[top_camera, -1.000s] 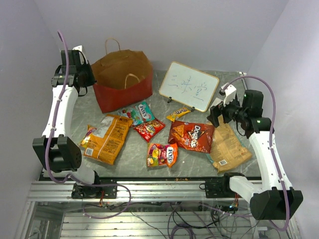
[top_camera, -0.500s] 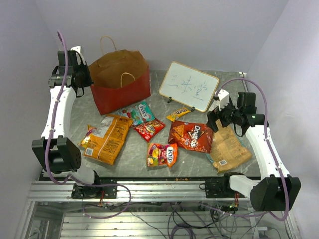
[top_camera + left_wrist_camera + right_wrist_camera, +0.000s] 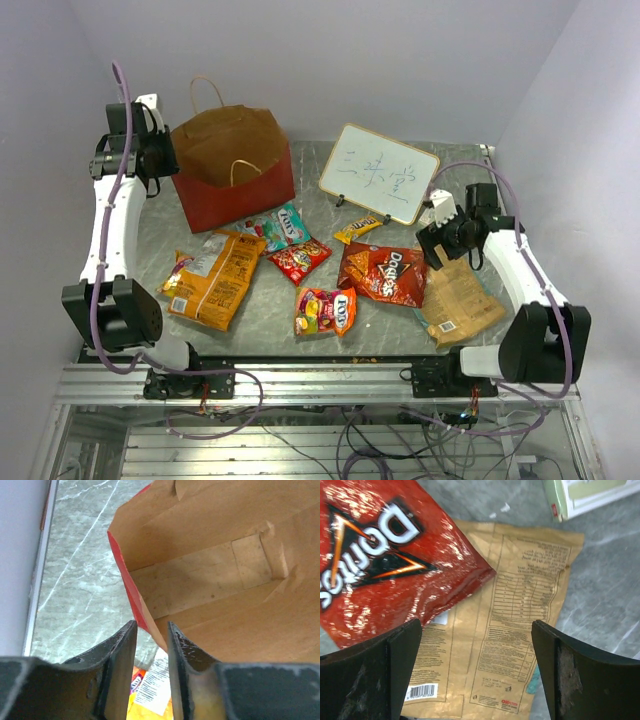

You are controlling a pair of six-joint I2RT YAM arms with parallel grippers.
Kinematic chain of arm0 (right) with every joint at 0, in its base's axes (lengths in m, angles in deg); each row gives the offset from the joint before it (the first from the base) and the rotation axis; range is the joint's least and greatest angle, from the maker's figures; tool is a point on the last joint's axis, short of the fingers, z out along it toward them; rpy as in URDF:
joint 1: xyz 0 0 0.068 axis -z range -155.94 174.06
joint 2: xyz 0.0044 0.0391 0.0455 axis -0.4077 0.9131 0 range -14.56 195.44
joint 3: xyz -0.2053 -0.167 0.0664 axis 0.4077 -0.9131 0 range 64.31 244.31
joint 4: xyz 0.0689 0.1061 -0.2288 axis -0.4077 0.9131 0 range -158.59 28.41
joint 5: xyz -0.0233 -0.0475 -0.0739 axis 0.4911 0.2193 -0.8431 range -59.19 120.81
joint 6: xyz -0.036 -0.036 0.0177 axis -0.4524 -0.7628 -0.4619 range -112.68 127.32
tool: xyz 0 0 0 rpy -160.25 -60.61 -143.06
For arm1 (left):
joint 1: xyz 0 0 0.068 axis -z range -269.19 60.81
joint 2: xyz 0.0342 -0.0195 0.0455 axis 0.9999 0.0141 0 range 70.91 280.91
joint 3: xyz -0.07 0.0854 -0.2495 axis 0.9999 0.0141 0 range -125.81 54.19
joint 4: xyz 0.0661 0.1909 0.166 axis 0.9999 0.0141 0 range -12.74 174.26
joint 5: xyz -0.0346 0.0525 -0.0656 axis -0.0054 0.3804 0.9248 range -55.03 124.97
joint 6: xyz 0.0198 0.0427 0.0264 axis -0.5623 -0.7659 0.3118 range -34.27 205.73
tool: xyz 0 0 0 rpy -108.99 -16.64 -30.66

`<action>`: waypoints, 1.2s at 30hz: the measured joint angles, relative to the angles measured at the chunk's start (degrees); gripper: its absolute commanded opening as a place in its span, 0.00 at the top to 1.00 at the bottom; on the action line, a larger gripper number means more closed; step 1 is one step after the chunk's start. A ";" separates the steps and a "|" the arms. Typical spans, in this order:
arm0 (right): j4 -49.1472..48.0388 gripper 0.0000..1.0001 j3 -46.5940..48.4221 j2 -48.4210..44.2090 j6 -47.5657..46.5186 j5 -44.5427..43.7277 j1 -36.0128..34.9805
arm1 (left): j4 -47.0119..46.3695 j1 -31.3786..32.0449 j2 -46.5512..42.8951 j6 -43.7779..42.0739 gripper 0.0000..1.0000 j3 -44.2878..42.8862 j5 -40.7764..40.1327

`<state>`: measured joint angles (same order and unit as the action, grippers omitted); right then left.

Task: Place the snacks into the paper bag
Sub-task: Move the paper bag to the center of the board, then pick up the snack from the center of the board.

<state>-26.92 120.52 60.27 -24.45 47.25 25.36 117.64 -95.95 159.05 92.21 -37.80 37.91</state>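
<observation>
The left gripper (image 3: pixel 151 626) stands slightly parted. The red side wall of the paper bag (image 3: pixel 215 600) runs straight into the gap at its tips, and the bag's open brown inside spreads beyond them; whether they touch cannot be told. The right gripper (image 3: pixel 476 626) is spread wide and holds nothing. The tan chip bag (image 3: pixel 520 630) lies flat beneath, between its fingers, with the Doritos bag (image 3: pixel 385 565) overlapping it beside one finger.

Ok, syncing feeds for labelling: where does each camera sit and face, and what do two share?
Top external: fixed above and behind, looking down on the table; left arm, right arm show.
Left wrist: on the left arm, facing into the paper bag; left claw flanks its rim.
Right wrist: on the right arm, facing the Doritos bag and tan chip bag; right claw open.
Top and left wrist share the paper bag.
</observation>
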 measured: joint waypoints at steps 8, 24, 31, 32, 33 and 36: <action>3.63 0.10 1.81 7.28 -3.69 0.04 7.21 | -0.46 0.00 -3.34 -1.79 0.00 1.75 1.05; 9.79 0.14 5.53 21.51 -15.19 7.08 22.25 | -4.66 0.00 -17.94 -8.24 0.05 6.93 10.05; 10.32 0.18 7.04 25.59 -17.64 11.76 22.27 | -5.01 0.00 -18.75 -8.68 0.06 9.35 14.23; 10.32 0.19 7.04 26.16 -18.03 12.13 22.27 | -5.11 0.00 -18.88 -8.66 0.06 9.68 14.88; 10.25 0.21 7.04 26.62 -18.40 12.44 22.27 | -5.27 0.00 -19.15 -8.66 0.07 10.12 15.63; 9.79 0.27 6.99 27.17 -19.39 12.87 22.34 | -5.86 0.00 -20.76 -8.63 0.07 12.50 17.79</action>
<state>-17.13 127.51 87.44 -43.84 60.13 47.70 111.79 -95.95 138.28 83.57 -25.29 55.70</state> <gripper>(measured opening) 0.786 0.934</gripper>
